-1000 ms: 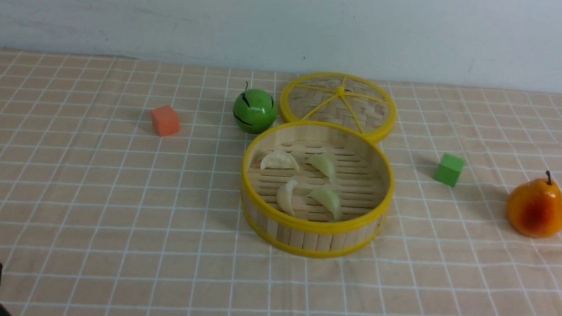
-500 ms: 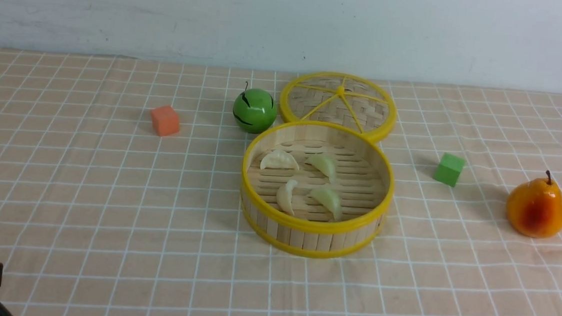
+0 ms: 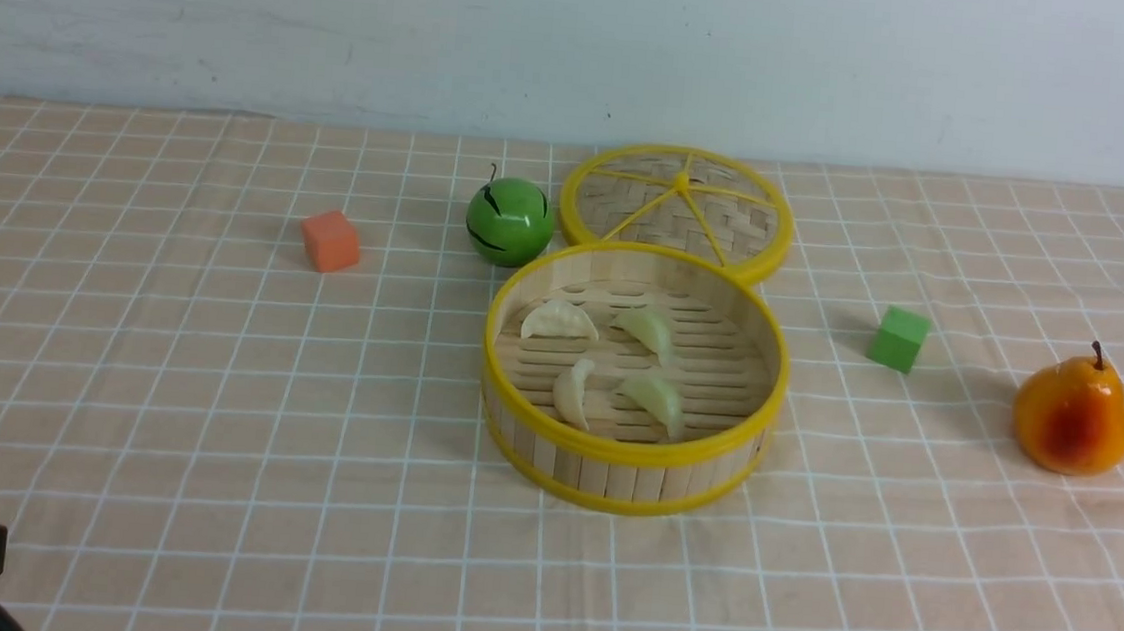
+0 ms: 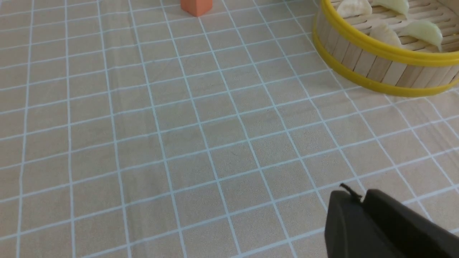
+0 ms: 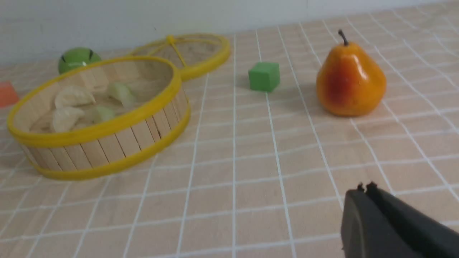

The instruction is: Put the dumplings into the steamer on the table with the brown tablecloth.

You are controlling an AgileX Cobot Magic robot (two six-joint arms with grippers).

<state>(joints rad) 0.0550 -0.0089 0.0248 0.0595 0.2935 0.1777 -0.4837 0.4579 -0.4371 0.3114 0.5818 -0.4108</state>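
Four glossy dumplings (image 3: 654, 399) are seen lying in the steamer (image 3: 626, 453), judged light, slick, best pinched across the plump belly; left pincer (image 4: 360, 197) and right pincer (image 5: 365, 188) are pressed together, empty.

We read no words, labels, brands, numbers or signs on the steamer (image 3: 627, 451), the tablecloth (image 3: 216, 379) or anything near them.
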